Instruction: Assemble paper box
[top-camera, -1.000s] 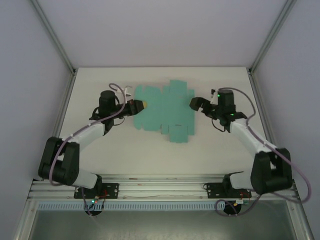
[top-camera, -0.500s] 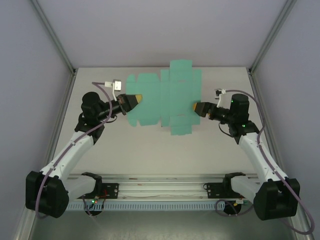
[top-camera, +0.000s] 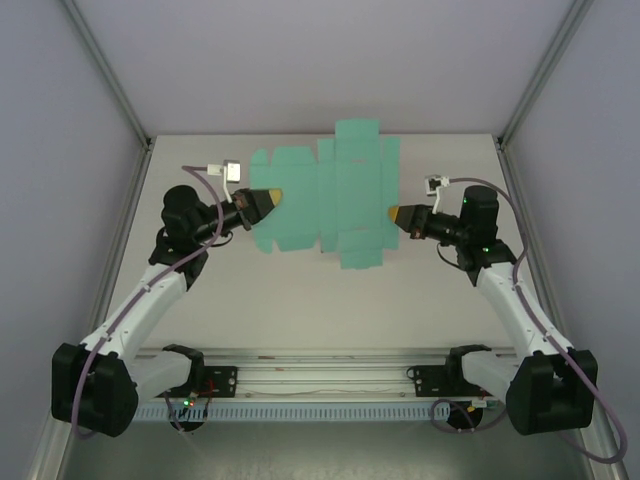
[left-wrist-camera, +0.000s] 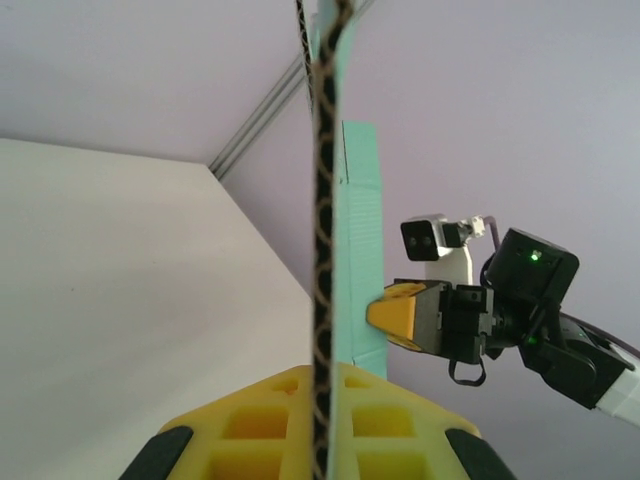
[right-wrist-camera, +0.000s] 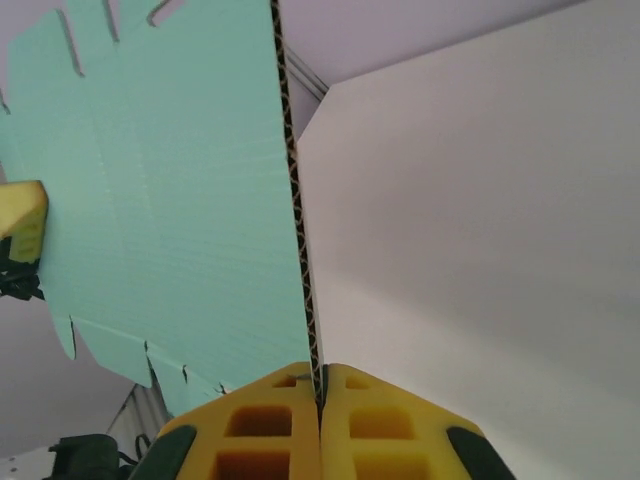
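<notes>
**A:** Where do we have the paper box sheet (top-camera: 330, 195)?

**B:** Lifted clear of the table (top-camera: 300, 300), as far as we can judge, and spanned flat between us. Our left gripper (top-camera: 266, 203) pinches its left edge. Our right gripper (top-camera: 400, 214) is pressed together on the right edge.

**A:** How will it handle?

**B:** Light, we think, and fairly stiff. The right wrist view shows a fluted core along the cut edge, so it should bend cleanly only at the score lines. The flaps (top-camera: 357, 133) look easy to crush, so we would grip plain panels near the rim.

**A:** What does each view add?

**B:** From above we read the whole outline. The wrist cameras show our pads (right-wrist-camera: 370, 420) closed on the card edge-on, which the top view cannot settle. The right one also catches the opposite yellow finger (right-wrist-camera: 22, 220) across the sheet.
</notes>
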